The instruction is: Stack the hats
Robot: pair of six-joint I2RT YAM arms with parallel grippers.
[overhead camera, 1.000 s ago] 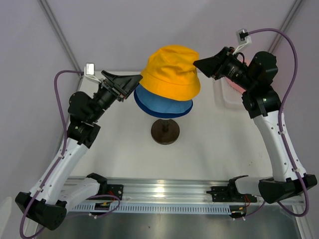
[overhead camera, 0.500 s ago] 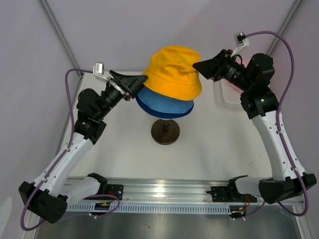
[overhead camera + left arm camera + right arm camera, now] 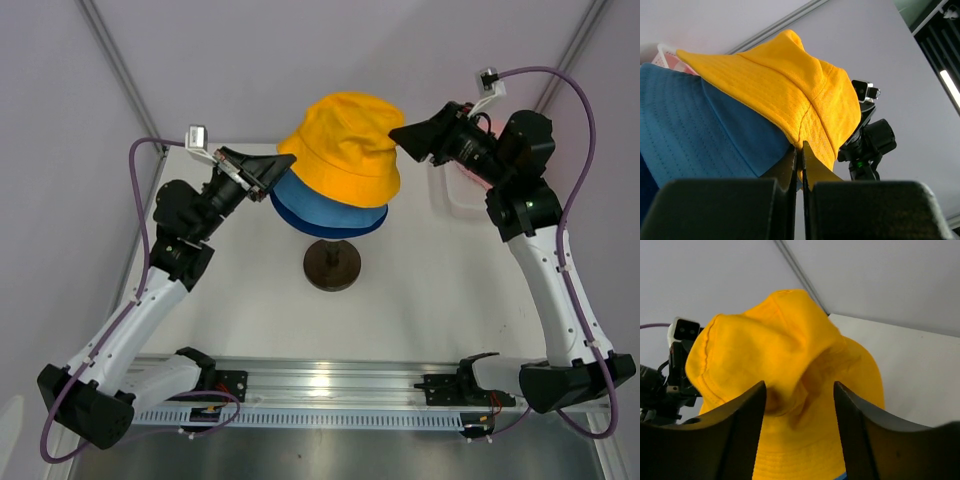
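A yellow-orange hat point(image 3: 345, 145) sits on top of a light blue hat point(image 3: 330, 208), with a dark blue brim point(image 3: 300, 216) under that, all on a stand. My left gripper point(image 3: 283, 163) is shut on the yellow hat's left brim point(image 3: 812, 132); the light blue hat point(image 3: 695, 125) shows below it. My right gripper point(image 3: 398, 132) is open at the hat's right side, its fingers point(image 3: 742, 412) spread around the yellow crown point(image 3: 780, 350). A pink hat point(image 3: 468, 172) lies in the basket behind the right arm.
The stand's dark round base point(image 3: 331, 265) rests on the white table. A white basket point(image 3: 452, 195) stands at the back right. Grey walls close in behind and at both sides.
The left gripper has risen and moved in at the yellow hat's brim. The hat's left edge has lifted slightly. The right gripper has barely shifted.
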